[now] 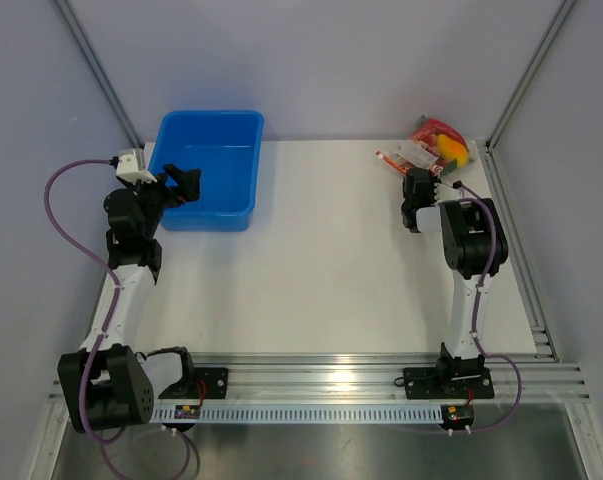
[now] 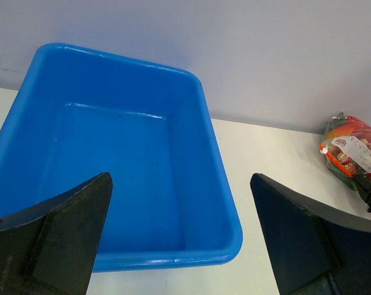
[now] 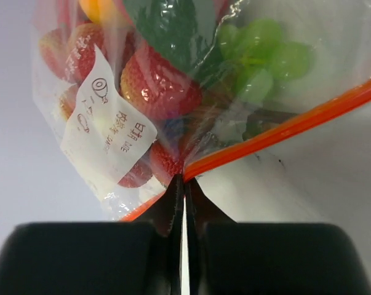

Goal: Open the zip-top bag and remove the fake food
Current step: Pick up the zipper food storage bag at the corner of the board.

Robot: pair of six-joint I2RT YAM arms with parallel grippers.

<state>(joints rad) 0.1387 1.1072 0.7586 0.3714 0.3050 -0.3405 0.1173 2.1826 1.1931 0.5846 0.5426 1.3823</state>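
The zip-top bag (image 1: 436, 145) lies at the table's far right corner, clear and crinkly, with a white label (image 3: 108, 123) and an orange zip strip (image 3: 283, 129). The fake food shows through the plastic: red pieces (image 3: 157, 86), green grapes (image 3: 265, 55) and an orange bit at the top. My right gripper (image 3: 184, 179) is shut on the bag, pinching it at the zip strip's middle. In the top view the right gripper (image 1: 418, 180) sits at the bag's near edge. My left gripper (image 2: 180, 178) is open over the near edge of the blue tub (image 2: 222, 178), holding nothing. The bag (image 2: 352, 150) shows far off to its right.
The blue tub (image 1: 211, 115) stands at the back left and has nothing in it. Grey walls and metal frame posts close off the back and sides. A metal rail (image 1: 321, 375) runs along the near edge by the arm bases.
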